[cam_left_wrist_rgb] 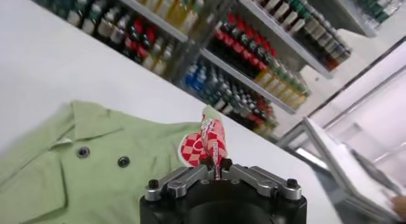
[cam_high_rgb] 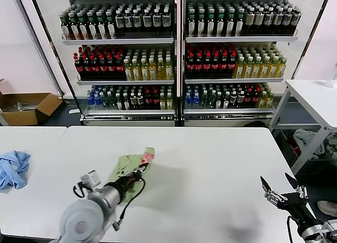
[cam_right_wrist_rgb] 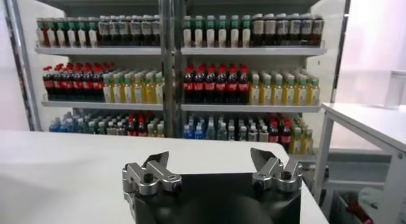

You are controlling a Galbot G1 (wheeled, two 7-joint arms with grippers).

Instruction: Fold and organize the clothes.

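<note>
The light green polo shirt (cam_high_rgb: 126, 166) lies bunched on the white table (cam_high_rgb: 210, 164), left of the middle. In the left wrist view its collar, two dark buttons and green body (cam_left_wrist_rgb: 95, 174) lie flat, and the part with the red-and-white graphic (cam_left_wrist_rgb: 206, 143) is lifted. My left gripper (cam_high_rgb: 141, 171) is shut on the shirt's printed edge (cam_left_wrist_rgb: 216, 163), holding it up above the table. My right gripper (cam_high_rgb: 277, 186) is open and empty off the table's front right corner, far from the shirt; it also shows in the right wrist view (cam_right_wrist_rgb: 209, 165).
A crumpled light blue cloth (cam_high_rgb: 13, 168) lies on the left table. Drink shelves (cam_high_rgb: 176, 53) stand behind the table. A cardboard box (cam_high_rgb: 26, 107) sits on the floor at far left. A second white table (cam_high_rgb: 316, 95) stands at the right.
</note>
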